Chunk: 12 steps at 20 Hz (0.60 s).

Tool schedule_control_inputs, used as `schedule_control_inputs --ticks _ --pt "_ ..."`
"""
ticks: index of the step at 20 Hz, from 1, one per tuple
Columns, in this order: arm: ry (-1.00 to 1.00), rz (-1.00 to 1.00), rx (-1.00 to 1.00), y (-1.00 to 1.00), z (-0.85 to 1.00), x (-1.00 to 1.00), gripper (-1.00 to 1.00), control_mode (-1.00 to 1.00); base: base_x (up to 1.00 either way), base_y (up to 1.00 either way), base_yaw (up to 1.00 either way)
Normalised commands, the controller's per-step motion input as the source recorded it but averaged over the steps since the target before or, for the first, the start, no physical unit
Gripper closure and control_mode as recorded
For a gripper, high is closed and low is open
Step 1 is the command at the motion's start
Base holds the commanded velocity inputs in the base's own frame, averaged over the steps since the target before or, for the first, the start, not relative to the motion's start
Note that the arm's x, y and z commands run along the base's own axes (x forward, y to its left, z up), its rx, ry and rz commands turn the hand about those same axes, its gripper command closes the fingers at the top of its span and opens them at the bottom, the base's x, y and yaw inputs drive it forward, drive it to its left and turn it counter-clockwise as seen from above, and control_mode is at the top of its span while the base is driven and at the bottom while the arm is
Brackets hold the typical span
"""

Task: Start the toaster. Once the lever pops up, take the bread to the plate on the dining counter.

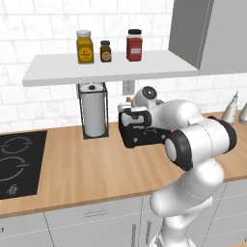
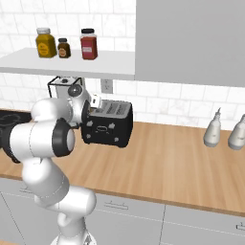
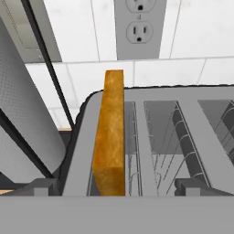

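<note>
The open jaws hover above the black boxy toaster (image 2: 107, 125), over the upright golden-crusted bread slice (image 3: 110, 132) in its slot.

We record a wall of white marbled tile (image 1: 48, 48) carrying a white floating shelf (image 1: 111, 67) with three spice jars (image 1: 105, 50), a grey upper cabinet (image 2: 191, 40) beside it, and a grey double outlet (image 3: 140, 27) set in the tile below. Beneath runs a light-wood worktop (image 1: 87, 169) over pale grey drawer fronts (image 1: 91, 222), with a black cooktop (image 1: 19, 164) inset at one end. We also list a paper-towel roll in a black wire stand (image 1: 93, 111) under the shelf and two pale grey bottles (image 2: 225, 131) at the far end, all evenly lit.
</note>
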Motion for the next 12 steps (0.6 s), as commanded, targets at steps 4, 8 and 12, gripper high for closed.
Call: schedule_control_inputs --ticks 4,8,12 --pt "0.0 0.0 0.0 0.0 0.0 0.08 -1.0 -1.0 0.0 0.0 0.0" --pt "0.0 0.0 0.0 0.0 0.0 0.09 -1.0 -1.0 0.0 0.0 0.0" --pt "0.0 0.0 0.0 0.0 -0.01 0.02 -1.0 -1.0 0.0 0.0 0.0"
